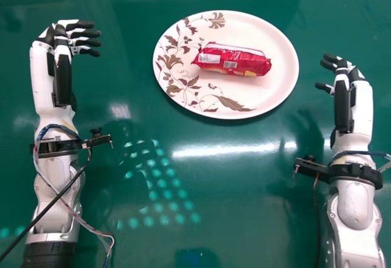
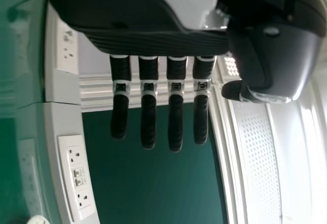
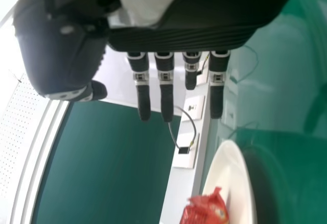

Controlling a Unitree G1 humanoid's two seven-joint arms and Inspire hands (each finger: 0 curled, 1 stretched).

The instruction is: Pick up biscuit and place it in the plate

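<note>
Biscuit [image 1: 235,59]: one, in a shiny red wrapper, laid lengthwise across the middle of the plate [image 1: 275,48], untouched by either hand. Plate: one, oval, cream, decorated with brown leaves and flowers (mostly down its left side), set on the green, glossy table [image 1: 244,213]. Left hand [image 1: 62,54]: held well apart from the plate, to its left; fingers [image 2: 175,122] extended, slightly spaced, nothing gripped. Right hand [image 1: 342,79]: held near the plate, to its right; fingers [image 3: 166,101] likewise parted and unclenched, one bent more than its neighbours, nothing gripped.
</note>
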